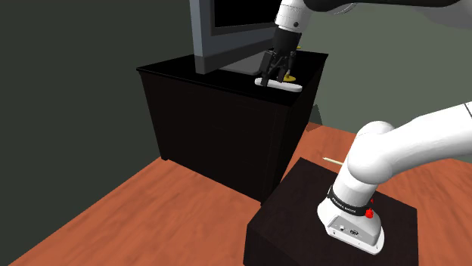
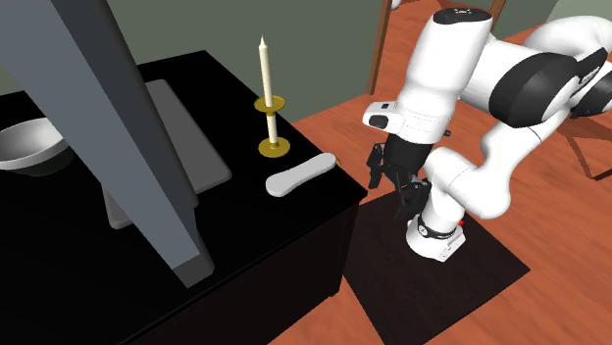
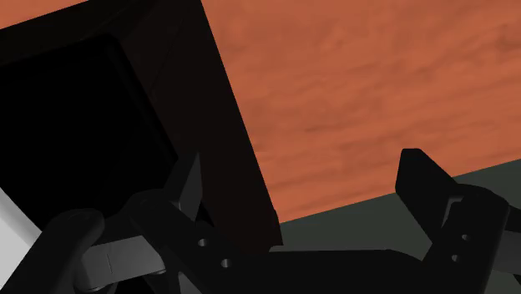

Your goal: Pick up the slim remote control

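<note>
The slim remote (image 2: pixel 299 174) is a white, rounded bar lying near the corner of the black cabinet (image 2: pixel 257 235), just in front of a gold candle holder (image 2: pixel 274 147). In the shoulder view the remote (image 1: pixel 278 83) shows right under my gripper (image 1: pixel 276 70). The second exterior view shows my gripper (image 2: pixel 400 186) off the cabinet's edge, to that view's right of the remote and higher than the top. In the wrist view my gripper (image 3: pixel 305 179) is open with nothing between its fingers; past them are the cabinet's dark side (image 3: pixel 209 125) and the wooden floor (image 3: pixel 376 92).
A large grey screen (image 2: pixel 108 127) on a flat base stands on the cabinet behind the remote. A tall white candle (image 2: pixel 263 73) rises from the gold holder. A grey bowl (image 2: pixel 29 147) sits at the far end. Wooden furniture legs (image 2: pixel 586 157) stand behind the arm.
</note>
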{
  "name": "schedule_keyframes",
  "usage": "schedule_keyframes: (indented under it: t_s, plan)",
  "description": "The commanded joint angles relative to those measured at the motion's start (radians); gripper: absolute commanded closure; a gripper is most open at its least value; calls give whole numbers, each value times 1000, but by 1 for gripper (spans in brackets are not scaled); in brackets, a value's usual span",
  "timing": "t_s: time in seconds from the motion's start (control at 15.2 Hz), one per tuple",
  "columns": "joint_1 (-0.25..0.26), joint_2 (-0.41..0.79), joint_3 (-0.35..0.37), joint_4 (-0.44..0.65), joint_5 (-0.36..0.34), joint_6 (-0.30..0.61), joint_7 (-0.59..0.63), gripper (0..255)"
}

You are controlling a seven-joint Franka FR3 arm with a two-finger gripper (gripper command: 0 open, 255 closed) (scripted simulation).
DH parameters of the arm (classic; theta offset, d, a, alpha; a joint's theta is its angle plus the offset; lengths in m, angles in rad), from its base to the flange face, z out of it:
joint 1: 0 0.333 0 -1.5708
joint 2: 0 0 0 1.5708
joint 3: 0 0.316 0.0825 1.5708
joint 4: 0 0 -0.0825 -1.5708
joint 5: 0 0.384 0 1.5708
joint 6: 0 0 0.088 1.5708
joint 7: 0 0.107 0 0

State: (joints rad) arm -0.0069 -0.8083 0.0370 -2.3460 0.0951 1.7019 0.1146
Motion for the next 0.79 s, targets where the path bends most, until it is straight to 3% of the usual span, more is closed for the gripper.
schedule_keyframes:
  t_s: [0.0,0.73]
  plan:
    - [0,0,0,0,0,0,0,0]
    - [-32,249,-232,147,-140,4,-356,0]
